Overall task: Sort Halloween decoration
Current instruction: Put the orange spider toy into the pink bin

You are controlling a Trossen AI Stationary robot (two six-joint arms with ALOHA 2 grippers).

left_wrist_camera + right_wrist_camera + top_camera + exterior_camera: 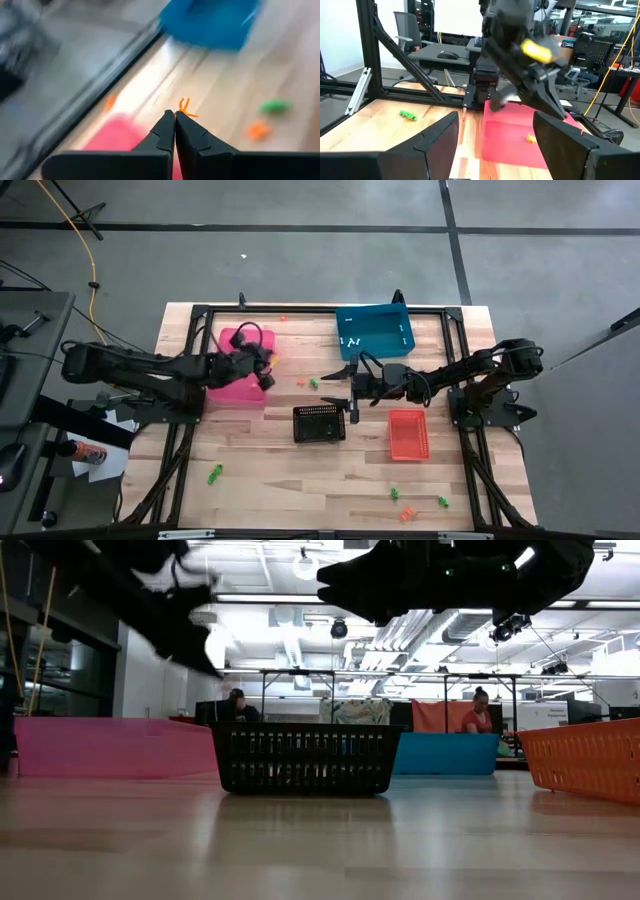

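Trinkets lie scattered over the wooden surface [260,470]. A green and orange pair [308,382] sits between the pink bin [228,388] and my right gripper. A green one [214,474] lies alone toward the near left. A cluster [405,503] of orange and green sits near the front edge on the right. One orange piece [283,318] rests by the far rail. White bits [349,340] show inside the blue bin [372,330].

My left jaws are pressed together, tips touching, with a small orange trinket [186,108] showing right at the tips; whether it is pinched I cannot tell. An orange trinket [531,137] also shows at the pink bin in the right wrist view.

Open room: the widest bare stretch runs along the front half of the surface, from the black basket [319,423] toward the near edge. The black frame rails hem the far side and both flanks. The red bin [407,434] and the black basket stand close together mid-surface, with a narrow lane between them.

Pose: my left gripper [266,370] reaches in from the left, raised over the pink bin's right rim. My right gripper [340,385] stretches high from the right, jaws spread wide and empty, pointing toward the pink bin, just beyond the black basket's far side.
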